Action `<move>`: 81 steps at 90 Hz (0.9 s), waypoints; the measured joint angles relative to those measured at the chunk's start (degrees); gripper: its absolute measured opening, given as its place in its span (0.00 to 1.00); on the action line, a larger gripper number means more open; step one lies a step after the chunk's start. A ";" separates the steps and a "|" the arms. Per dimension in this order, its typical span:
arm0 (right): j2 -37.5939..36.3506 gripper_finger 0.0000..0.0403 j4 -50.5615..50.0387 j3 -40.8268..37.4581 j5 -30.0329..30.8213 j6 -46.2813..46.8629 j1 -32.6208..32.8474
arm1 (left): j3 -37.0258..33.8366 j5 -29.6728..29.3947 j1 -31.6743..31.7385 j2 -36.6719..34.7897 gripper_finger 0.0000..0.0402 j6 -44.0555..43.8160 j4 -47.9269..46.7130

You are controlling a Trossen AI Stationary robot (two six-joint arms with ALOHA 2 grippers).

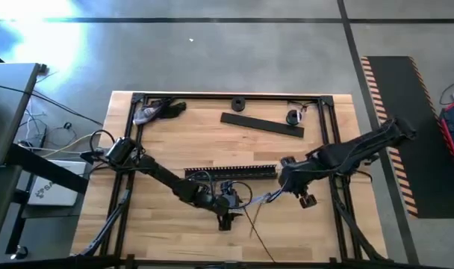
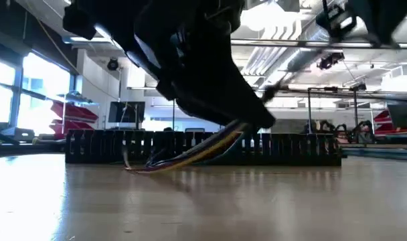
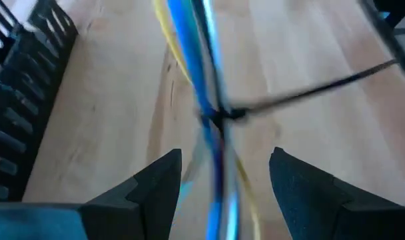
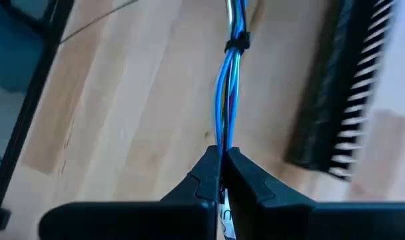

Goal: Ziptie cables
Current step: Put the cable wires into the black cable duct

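The cables are a thin bundle of blue, yellow and dark wires, strapped together by a black ziptie whose thin tail trails toward the near edge. The bundle runs between my two grippers at the table's middle. In the low view it slopes up from the tabletop. My right gripper is shut on the bundle. My left gripper is open. Its fingers stand on either side of the bundle just short of the ziptie, and I see no touch. My right gripper pinches the cable bundle between its two fingers, a short way from the ziptie's head. The fingers lie along the bundle, which runs straight out from their tips. In the low view the held end is raised and the far end lies on the table.
A long black slotted strip lies just beyond the grippers, toward the far edge. A flat black bar, two small round black parts and a dark tool lie near the far edge. Black frame rails border the table.
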 joint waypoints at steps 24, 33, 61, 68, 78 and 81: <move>-0.96 0.00 -2.66 4.32 2.64 1.06 0.78 | 0.02 -3.09 -0.25 0.42 0.36 -3.61 -1.53; -1.20 0.00 -7.02 5.88 5.05 3.39 2.44 | 0.48 -3.77 -0.96 0.42 0.15 -4.89 -3.57; -1.26 0.00 -13.57 9.81 11.74 10.94 8.94 | 12.46 -5.29 -3.30 -2.96 0.01 -7.62 -28.56; -1.27 0.00 -13.24 9.37 12.30 11.92 9.56 | 17.39 -5.88 -3.75 -4.15 0.00 -8.61 -39.46; -1.18 0.00 -11.53 7.43 13.54 12.65 10.03 | 24.24 -6.14 -4.15 -6.09 0.00 -10.61 -54.50; -1.18 0.00 -10.58 6.81 14.78 12.63 10.14 | 25.89 -6.02 -4.20 -6.55 0.00 -11.19 -58.62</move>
